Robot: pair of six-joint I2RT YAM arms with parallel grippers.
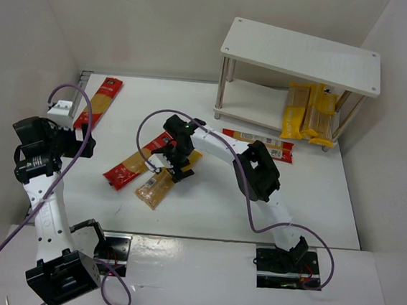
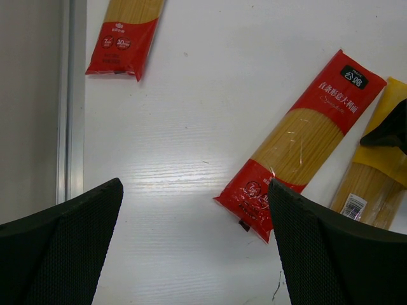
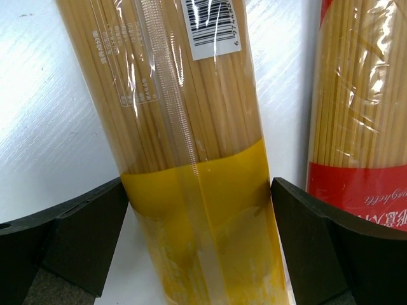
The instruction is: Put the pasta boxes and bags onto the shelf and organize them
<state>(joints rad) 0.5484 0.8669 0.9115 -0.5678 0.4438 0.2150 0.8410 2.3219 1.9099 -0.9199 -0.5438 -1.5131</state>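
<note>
The white shelf (image 1: 299, 55) stands at the back right, with yellow pasta packs (image 1: 308, 113) on its lower tier. On the table lie a yellow pack (image 1: 155, 188) (image 3: 191, 95), a red-ended pack (image 1: 136, 163) (image 2: 299, 146) beside it, another red-ended pack (image 1: 100, 103) (image 2: 124, 38) at the far left, and a red pack (image 1: 258, 144) in front of the shelf. My right gripper (image 1: 177, 164) (image 3: 197, 190) is open, its fingers straddling the yellow pack's yellow end. My left gripper (image 1: 85, 143) (image 2: 194, 190) is open over bare table, the red-ended pack's corner near its right finger (image 2: 331, 254).
White walls enclose the table on the left, back and right. A metal strip (image 2: 71, 95) runs along the table's left edge. The right arm's elbow (image 1: 259, 171) stretches over the table's middle, and purple cables loop above both arms.
</note>
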